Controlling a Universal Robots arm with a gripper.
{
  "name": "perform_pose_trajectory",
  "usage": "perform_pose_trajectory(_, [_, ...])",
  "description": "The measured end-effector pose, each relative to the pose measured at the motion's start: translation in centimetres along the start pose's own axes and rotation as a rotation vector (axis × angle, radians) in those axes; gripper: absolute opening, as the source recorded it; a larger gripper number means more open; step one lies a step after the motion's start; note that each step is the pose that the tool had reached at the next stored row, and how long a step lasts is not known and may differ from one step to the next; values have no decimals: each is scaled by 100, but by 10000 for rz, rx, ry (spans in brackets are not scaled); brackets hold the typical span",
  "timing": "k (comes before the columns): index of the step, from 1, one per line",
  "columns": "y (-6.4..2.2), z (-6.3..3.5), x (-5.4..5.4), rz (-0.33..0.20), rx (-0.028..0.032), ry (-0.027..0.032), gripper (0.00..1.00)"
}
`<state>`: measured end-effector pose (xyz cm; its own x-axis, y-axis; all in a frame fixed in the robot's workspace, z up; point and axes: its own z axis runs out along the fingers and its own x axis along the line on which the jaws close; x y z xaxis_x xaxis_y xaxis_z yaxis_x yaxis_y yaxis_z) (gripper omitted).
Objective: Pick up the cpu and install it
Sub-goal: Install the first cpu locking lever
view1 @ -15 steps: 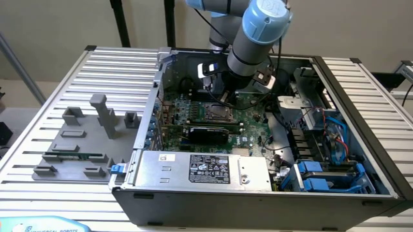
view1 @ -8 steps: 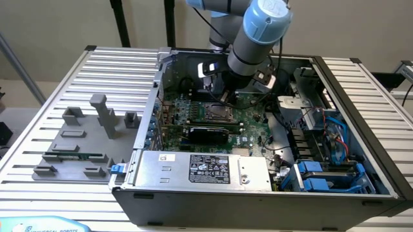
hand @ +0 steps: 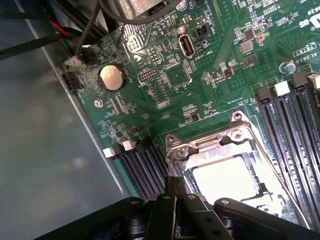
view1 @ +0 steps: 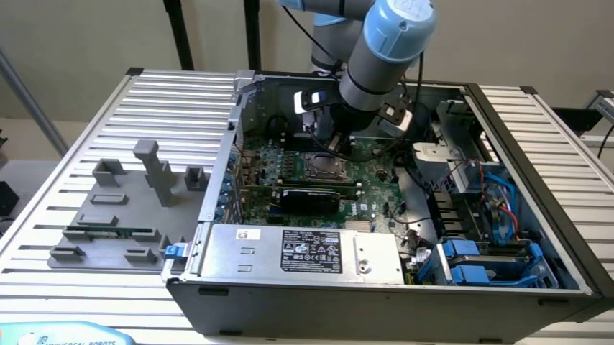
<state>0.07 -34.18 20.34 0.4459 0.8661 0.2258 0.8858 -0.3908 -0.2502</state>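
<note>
Gripper [view1: 338, 146] hung low inside the open computer case [view1: 287, 302], just above the motherboard [view1: 379, 190] and over the far edge of the CPU socket [view1: 321, 167]. Fingers [hand: 176, 192] pressed together, nothing pinched between them. Seen from the wrist camera: cpu [hand: 225, 179] lying flat in the socket, bright silvery-white top framed by the metal bracket [hand: 200, 145], directly beside the closed fingertips. Black memory slots [hand: 142, 167] flanking the socket on one side, more slots [hand: 292, 125] on the other. Round coin battery [hand: 111, 77] on the green board, well apart from the socket. In the exterior view: power supply [view1: 307, 253] with its label along the near side of the case, blue drive brackets [view1: 470, 262] at the near right corner. Left of the case, on the ribbed aluminium table [view1: 57, 187], grey fixture blocks [view1: 158, 169] standing upright, a long green memory stick [view1: 111, 233] resting near them.
</note>
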Motion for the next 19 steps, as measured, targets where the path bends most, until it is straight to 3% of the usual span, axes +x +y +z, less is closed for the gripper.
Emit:
perform_pose_trajectory(13, [-1, -110, -117, 0, -1, -3, 11])
perform_pose_trajectory(19, [-31, -163, -152, -2, -47, -36, 11])
